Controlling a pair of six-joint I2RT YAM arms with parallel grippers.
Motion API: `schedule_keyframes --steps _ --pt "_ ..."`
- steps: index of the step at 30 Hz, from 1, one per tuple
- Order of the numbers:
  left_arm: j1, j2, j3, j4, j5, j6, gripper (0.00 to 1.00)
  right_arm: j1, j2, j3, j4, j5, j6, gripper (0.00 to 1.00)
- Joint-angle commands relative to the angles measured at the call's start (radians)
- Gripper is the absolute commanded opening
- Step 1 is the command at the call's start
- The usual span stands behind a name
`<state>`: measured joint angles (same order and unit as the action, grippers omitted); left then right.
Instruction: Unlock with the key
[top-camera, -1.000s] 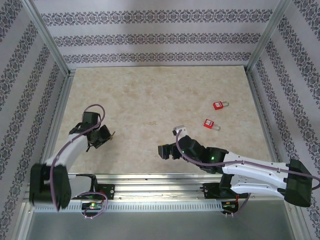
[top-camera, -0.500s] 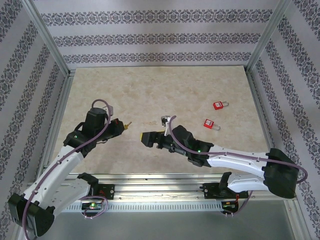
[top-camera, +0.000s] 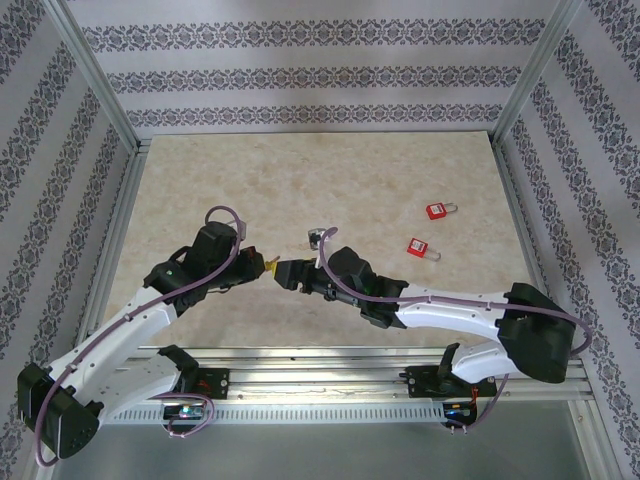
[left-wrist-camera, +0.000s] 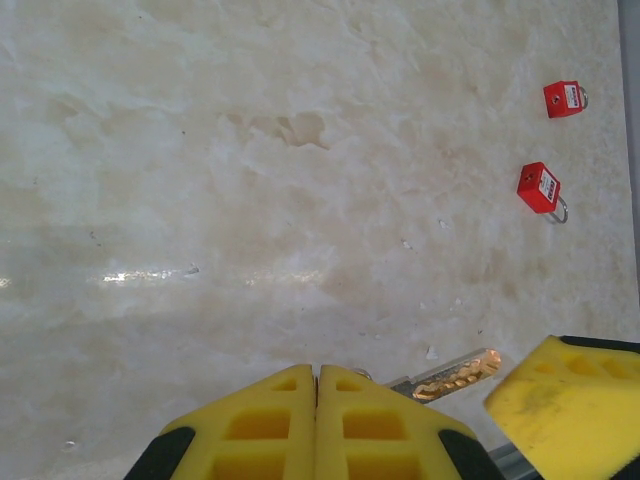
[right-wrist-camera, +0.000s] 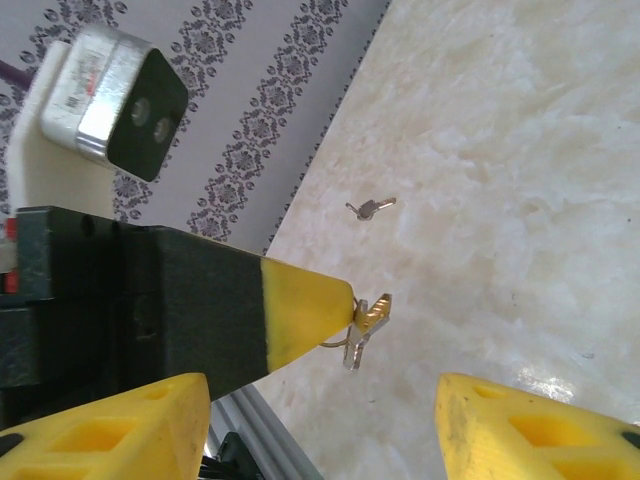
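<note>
My left gripper (top-camera: 262, 264) is shut on the key (left-wrist-camera: 447, 375). The key's brass blade sticks out to the right of the closed yellow pads (left-wrist-camera: 290, 420), and its head is hidden between them. In the right wrist view the key (right-wrist-camera: 368, 318) hangs with a small ring at the tip of the left gripper's finger (right-wrist-camera: 300, 315). My right gripper (top-camera: 290, 272) faces it from the right, open, with the key in front of the gap between its fingers (right-wrist-camera: 100, 430). One right finger (left-wrist-camera: 560, 400) shows beside the blade. Two red padlocks (top-camera: 437, 211) (top-camera: 420, 247) lie at the right.
The padlocks (left-wrist-camera: 564, 99) (left-wrist-camera: 540, 187) lie well away from both grippers. A small metal key-like object (right-wrist-camera: 370, 208) lies on the table near the patterned left wall. An aluminium rail (top-camera: 300, 355) runs along the near edge. Patterned walls enclose the marble-look table (top-camera: 320, 180).
Both arms have swung inward and met near the table's middle front. The left gripper stayed shut on the key. The right jaws have narrowed somewhat.
</note>
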<state>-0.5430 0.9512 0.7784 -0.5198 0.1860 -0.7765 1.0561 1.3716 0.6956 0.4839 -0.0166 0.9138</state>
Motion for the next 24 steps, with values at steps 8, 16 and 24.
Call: schedule_keyframes --steps 8,16,24 --pt "-0.057 -0.009 -0.02 0.07 -0.032 -0.041 0.0 -0.018 0.064 0.047 0.086 -0.009 0.032 0.51" --pt "-0.064 -0.015 -0.037 0.084 -0.033 -0.045 0.0 -0.036 0.078 0.042 0.106 -0.001 0.051 0.42" --pt "-0.068 -0.024 -0.046 0.102 -0.026 -0.048 0.0 -0.042 0.111 0.046 0.108 -0.003 0.072 0.33"
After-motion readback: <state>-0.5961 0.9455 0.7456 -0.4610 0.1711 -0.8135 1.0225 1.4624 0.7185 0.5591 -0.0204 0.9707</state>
